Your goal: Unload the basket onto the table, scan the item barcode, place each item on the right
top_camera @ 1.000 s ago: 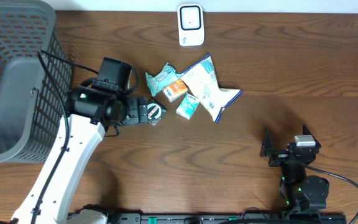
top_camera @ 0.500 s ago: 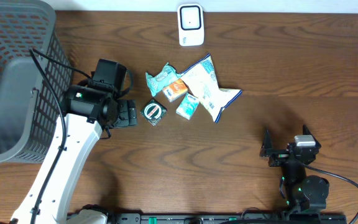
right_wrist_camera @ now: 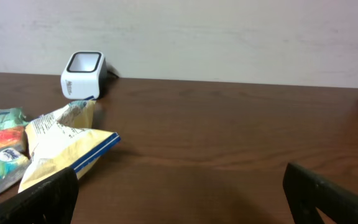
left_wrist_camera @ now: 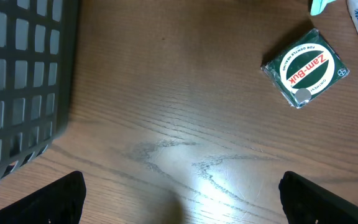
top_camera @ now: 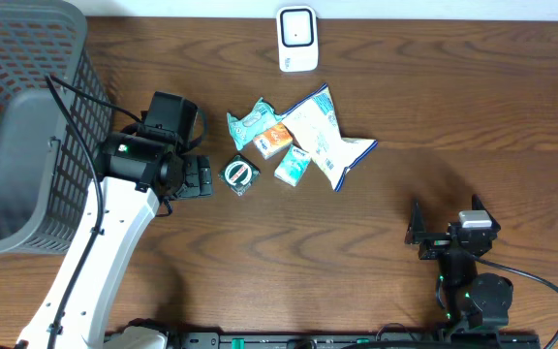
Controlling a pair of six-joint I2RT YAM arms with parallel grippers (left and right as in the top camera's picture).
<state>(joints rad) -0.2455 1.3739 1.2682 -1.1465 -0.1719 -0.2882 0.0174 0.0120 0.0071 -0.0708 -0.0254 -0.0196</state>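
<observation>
A small green Zam-Buk box [top_camera: 240, 174] [left_wrist_camera: 306, 67] lies flat on the wooden table, label up. My left gripper [top_camera: 206, 177] [left_wrist_camera: 182, 211] stands open just left of it, apart from it, with bare wood between its fingers. The white barcode scanner [top_camera: 297, 39] [right_wrist_camera: 83, 74] stands at the table's far edge. Beside the box sits a cluster of packets: a teal one [top_camera: 250, 124], an orange one [top_camera: 275, 141], a small teal one [top_camera: 293, 165] and a white and blue snack bag [top_camera: 323, 136] [right_wrist_camera: 61, 146]. My right gripper [top_camera: 444, 218] [right_wrist_camera: 182, 205] is open and empty near the front right.
A large grey mesh basket [top_camera: 22, 116] [left_wrist_camera: 17, 81] fills the left side, close behind my left arm. Bare wood lies between the packets and the right arm. A pale wall [right_wrist_camera: 229, 37] rises behind the table's far edge.
A second ago my left gripper's fingers were at the Zam-Buk box; it has drawn back to the left, leaving the box on the table. The right arm has stayed still.
</observation>
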